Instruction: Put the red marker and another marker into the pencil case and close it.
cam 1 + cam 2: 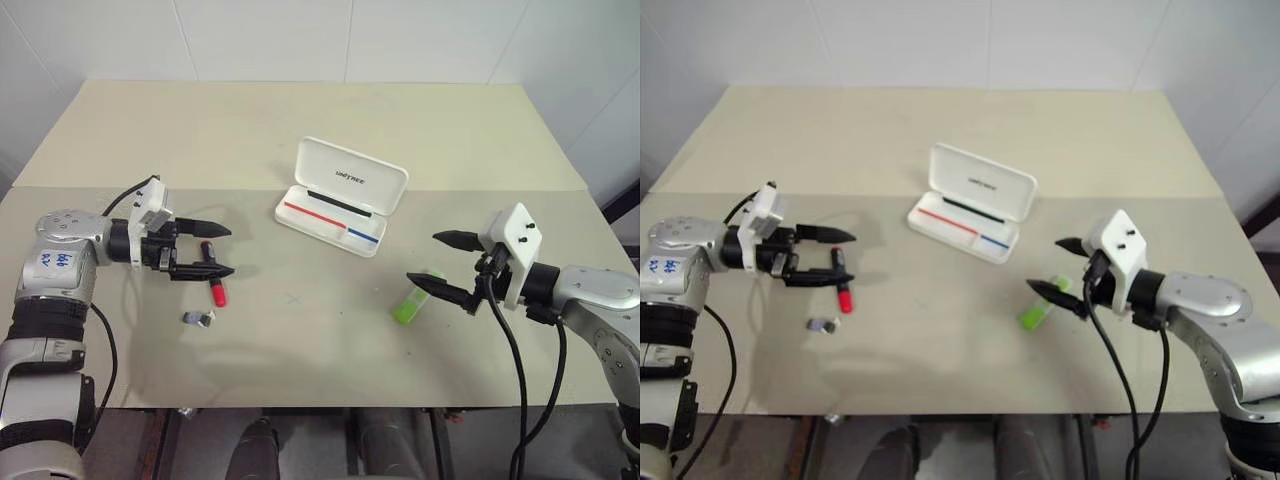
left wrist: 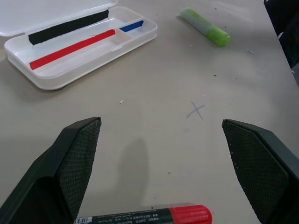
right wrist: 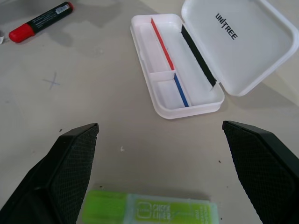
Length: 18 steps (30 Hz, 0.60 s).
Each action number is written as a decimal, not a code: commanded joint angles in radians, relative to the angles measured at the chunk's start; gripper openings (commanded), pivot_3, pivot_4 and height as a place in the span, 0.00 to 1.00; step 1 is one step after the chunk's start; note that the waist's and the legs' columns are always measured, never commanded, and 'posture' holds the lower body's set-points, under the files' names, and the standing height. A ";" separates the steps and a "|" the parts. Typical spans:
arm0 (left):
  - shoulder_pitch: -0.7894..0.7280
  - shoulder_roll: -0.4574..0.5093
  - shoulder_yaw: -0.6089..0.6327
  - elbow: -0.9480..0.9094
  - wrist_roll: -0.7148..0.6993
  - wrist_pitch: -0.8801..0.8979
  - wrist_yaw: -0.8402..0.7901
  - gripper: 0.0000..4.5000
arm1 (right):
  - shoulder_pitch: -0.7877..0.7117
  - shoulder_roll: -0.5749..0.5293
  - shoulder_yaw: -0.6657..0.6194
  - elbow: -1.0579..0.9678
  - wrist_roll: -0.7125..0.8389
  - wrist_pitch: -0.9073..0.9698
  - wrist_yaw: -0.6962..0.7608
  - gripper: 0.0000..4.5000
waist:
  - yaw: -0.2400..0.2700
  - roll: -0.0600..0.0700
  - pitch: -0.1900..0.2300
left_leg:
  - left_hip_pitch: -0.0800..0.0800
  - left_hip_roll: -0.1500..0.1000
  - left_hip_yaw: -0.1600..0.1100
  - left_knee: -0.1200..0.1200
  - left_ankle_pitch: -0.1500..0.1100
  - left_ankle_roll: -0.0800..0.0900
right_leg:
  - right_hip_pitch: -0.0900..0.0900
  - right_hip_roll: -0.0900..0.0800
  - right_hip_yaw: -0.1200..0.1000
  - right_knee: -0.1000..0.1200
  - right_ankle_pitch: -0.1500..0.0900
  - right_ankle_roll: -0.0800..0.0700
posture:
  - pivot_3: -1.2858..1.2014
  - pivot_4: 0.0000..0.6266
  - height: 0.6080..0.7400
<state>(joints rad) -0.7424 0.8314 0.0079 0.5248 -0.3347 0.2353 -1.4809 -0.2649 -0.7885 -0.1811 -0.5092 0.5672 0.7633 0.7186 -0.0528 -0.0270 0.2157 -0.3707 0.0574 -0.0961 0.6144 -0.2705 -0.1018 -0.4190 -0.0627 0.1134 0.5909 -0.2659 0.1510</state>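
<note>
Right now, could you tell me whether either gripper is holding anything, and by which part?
Nothing is held. The left gripper is open above the red marker, and the right gripper is open above the green highlighter.

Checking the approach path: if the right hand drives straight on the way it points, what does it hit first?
Probably the green highlighter, lying crosswise on the table just ahead of the open right hand. Beyond it sits the open case. Depth is unclear; the fingers may pass just above the highlighter.
</note>
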 commanded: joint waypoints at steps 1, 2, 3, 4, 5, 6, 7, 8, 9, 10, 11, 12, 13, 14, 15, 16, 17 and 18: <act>-0.030 0.019 0.010 0.014 0.013 -0.024 -0.021 0.99 | -0.048 0.037 0.004 -0.044 0.027 0.028 -0.060 1.00 | -0.001 0.000 0.000 | 0.000 0.000 0.000 0.000 0.000 0.000 | 0.000 0.000 0.000 0.000 0.000 0.000 | 0.52 0.24 1.00; -0.032 0.017 0.012 0.014 0.015 -0.027 -0.019 0.99 | -0.062 0.054 0.019 -0.036 0.022 0.030 -0.073 1.00 | -0.001 0.000 0.000 | 0.000 0.000 0.000 0.000 0.000 0.000 | 0.000 0.000 0.000 0.001 0.000 0.000 | 0.52 0.24 1.00; -0.032 0.015 0.015 0.014 0.015 -0.030 -0.017 0.99 | -0.070 0.065 0.030 -0.030 0.019 0.031 -0.082 1.00 | 0.000 0.000 0.000 | 0.000 0.000 0.000 0.000 0.000 0.000 | 0.000 0.000 0.000 0.001 0.000 0.000 | 0.52 0.24 1.00; -0.028 0.013 0.019 0.006 0.013 -0.028 -0.012 0.99 | -0.079 0.081 0.049 -0.019 0.010 0.030 -0.091 1.00 | 0.000 0.000 0.000 | 0.000 0.000 0.000 0.000 0.000 0.000 | 0.000 0.000 0.000 0.001 0.000 0.000 | 0.52 0.24 1.00; -0.020 0.013 0.022 -0.006 0.009 -0.021 -0.010 0.99 | -0.090 0.092 0.072 -0.007 -0.001 0.028 -0.098 1.00 | 0.000 0.000 0.000 | 0.000 0.000 0.000 0.000 0.000 0.000 | 0.000 0.000 0.000 0.001 0.000 0.000 | 0.52 0.24 1.00; -0.012 0.012 0.024 -0.018 0.004 -0.013 -0.009 0.99 | -0.105 0.098 0.095 0.005 -0.009 0.033 -0.101 1.00 | 0.000 0.000 0.000 | 0.000 0.000 0.000 0.000 0.000 0.000 | 0.000 0.000 0.000 0.001 0.000 0.000 | 0.52 0.24 1.00; -0.007 0.008 0.034 -0.030 -0.004 -0.017 -0.001 0.99 | -0.165 0.103 0.150 0.041 -0.025 0.080 -0.107 1.00 | -0.001 0.000 0.000 | 0.000 0.000 0.000 0.000 0.000 0.000 | 0.000 0.000 0.000 0.001 0.000 0.000 | 0.52 0.24 1.00; -0.003 0.005 0.042 -0.038 -0.010 -0.024 0.005 0.99 | -0.211 0.110 0.194 0.076 -0.045 0.097 -0.108 1.00 | -0.006 0.000 0.000 | 0.000 0.000 0.000 0.000 0.000 0.000 | 0.000 0.000 0.000 0.001 0.000 0.000 | 0.52 0.24 1.00; 0.002 0.001 0.052 -0.048 -0.016 -0.028 0.010 0.99 | -0.252 0.111 0.240 0.113 -0.073 0.104 -0.105 1.00 | -0.006 0.000 0.000 | 0.000 0.000 0.001 0.000 0.000 0.000 | 0.000 0.000 0.000 0.001 0.000 0.000 | 0.52 0.24 1.00; 0.014 -0.001 0.065 -0.066 -0.028 -0.023 0.017 0.99 | -0.292 0.111 0.286 0.156 -0.100 0.110 -0.093 1.00 | -0.006 0.000 0.000 | 0.000 0.000 0.001 0.000 0.000 0.000 | -0.001 0.000 0.000 0.001 0.000 0.000 | 0.52 0.24 1.00; 0.027 -0.002 0.078 -0.084 -0.039 -0.018 0.023 0.99 | -0.320 0.115 0.319 0.193 -0.122 0.099 -0.079 1.00 | -0.005 0.000 0.000 | 0.000 0.001 0.001 0.000 0.000 0.000 | -0.001 0.000 0.000 0.002 0.000 0.000 | 0.52 0.24 1.00; 0.040 -0.001 0.091 -0.102 -0.048 -0.014 0.031 0.99 | -0.349 0.119 0.350 0.231 -0.142 0.087 -0.065 1.00 | -0.004 0.000 0.000 | 0.000 0.001 0.001 0.000 0.000 0.000 | -0.002 0.000 0.000 0.003 0.000 0.000 | 0.52 0.24 1.00; 0.051 0.000 0.099 -0.112 -0.055 -0.014 0.036 0.99 | -0.368 0.125 0.370 0.256 -0.156 0.078 -0.056 1.00 | -0.004 0.000 0.000 | -0.001 0.001 0.001 0.000 0.000 0.000 | -0.004 0.001 0.000 0.005 0.001 0.001 | 0.52 0.24 1.00; 0.069 0.004 0.113 -0.126 -0.061 -0.018 0.045 0.99 | -0.398 0.139 0.390 0.300 -0.170 0.066 -0.042 1.00 | -0.003 0.000 0.000 | -0.001 0.001 0.001 0.000 0.000 0.000 | -0.006 0.001 0.000 0.006 0.001 0.001 | 0.52 0.24 1.00; 0.091 0.009 0.130 -0.144 -0.069 -0.018 0.054 0.99 | -0.431 0.150 0.414 0.351 -0.186 0.069 -0.029 1.00 | -0.003 0.000 0.000 | -0.003 0.002 0.001 -0.001 0.000 0.000 | -0.008 0.001 0.000 0.008 0.000 0.001 | 0.52 0.24 1.00; 0.114 0.015 0.147 -0.161 -0.077 -0.017 0.059 0.99 | -0.455 0.160 0.432 0.387 -0.199 0.078 -0.020 1.00 | -0.004 0.000 0.000 | -0.004 0.001 0.001 -0.001 0.000 0.000 | -0.010 0.001 0.000 0.010 -0.001 0.001 | 0.52 0.24 1.00; 0.146 0.022 0.167 -0.188 -0.086 -0.012 0.070 0.99 | -0.474 0.166 0.453 0.418 -0.213 0.085 -0.008 1.00 | -0.004 0.000 0.000 | -0.004 0.001 0.001 -0.001 0.000 0.000 | -0.010 0.001 0.000 0.011 -0.001 0.001 | 0.52 0.24 1.00; 0.177 0.028 0.184 -0.215 -0.094 -0.006 0.080 0.99 | -0.485 0.167 0.469 0.437 -0.222 0.092 0.006 1.00 | -0.004 0.000 0.000 | -0.004 0.002 0.001 -0.001 0.000 0.000 | -0.011 0.001 0.000 0.011 -0.001 0.001 | 0.52 0.24 1.00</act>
<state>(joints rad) -0.5885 0.8330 0.1435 0.3667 -0.3964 0.2229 -1.4163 -0.7288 -0.6181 0.2795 -0.0817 0.3654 0.8534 0.6964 -0.0572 -0.0269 0.2157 -0.3758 0.0590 -0.0952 0.6137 -0.2706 -0.1017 -0.4306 -0.0620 0.1128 0.6028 -0.2671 0.1523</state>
